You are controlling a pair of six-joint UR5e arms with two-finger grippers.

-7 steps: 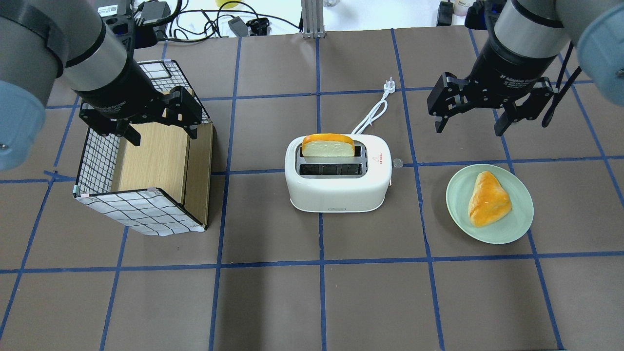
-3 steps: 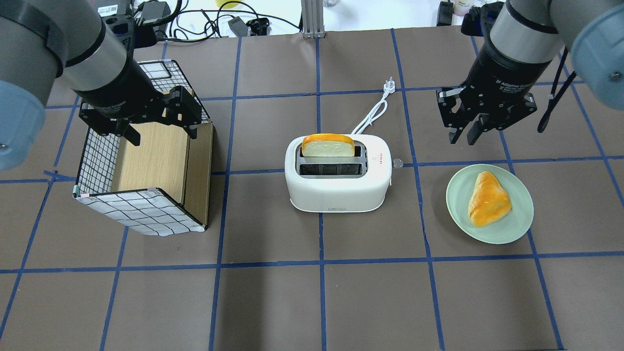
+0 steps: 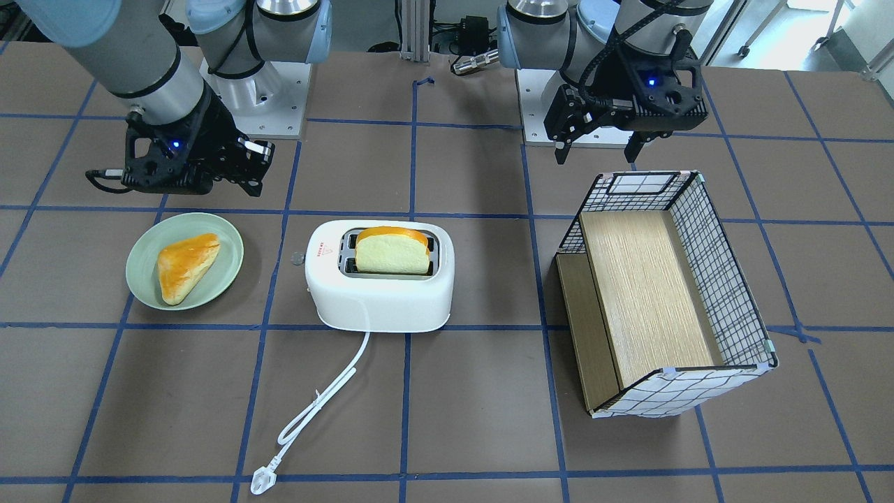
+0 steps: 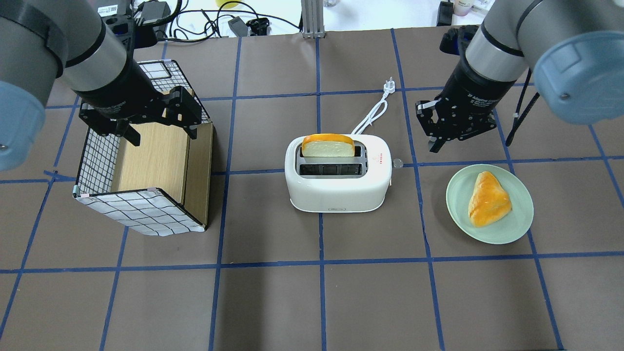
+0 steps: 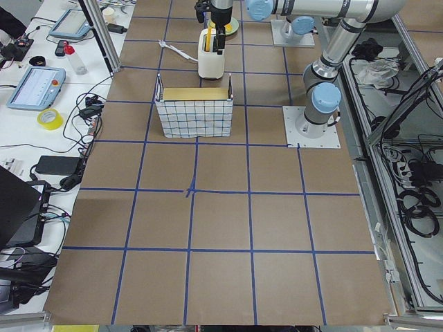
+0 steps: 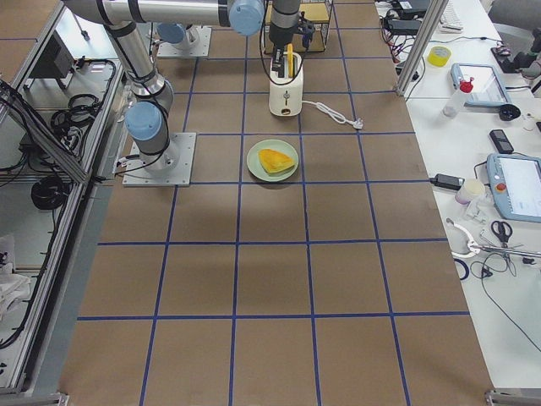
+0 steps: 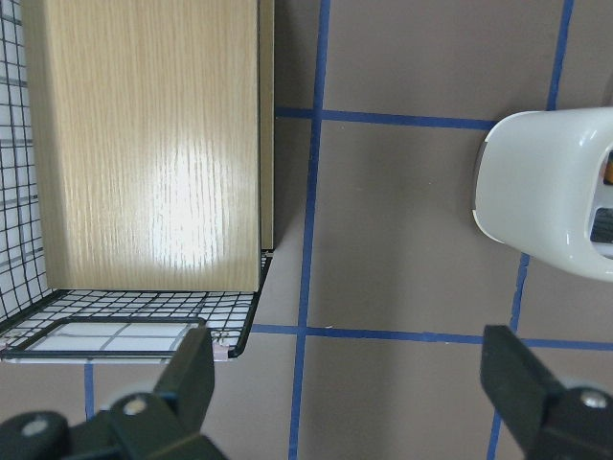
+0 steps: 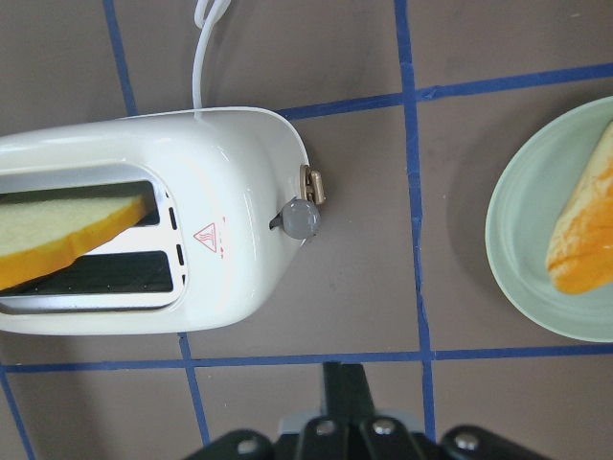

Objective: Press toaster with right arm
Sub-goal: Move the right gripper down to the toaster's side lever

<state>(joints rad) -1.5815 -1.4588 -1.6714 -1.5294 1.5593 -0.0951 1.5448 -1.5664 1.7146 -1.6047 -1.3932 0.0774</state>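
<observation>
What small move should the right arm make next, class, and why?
Probably shift the right hand toward the grey lever knob on the toaster, then lower its tips onto that knob. The hand is shut and hangs apart from the toaster, and the bread slice stands tall out of its slot.

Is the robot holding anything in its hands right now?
No, nothing. The right gripper is shut and empty near the toaster; the left gripper hangs open and empty.
</observation>
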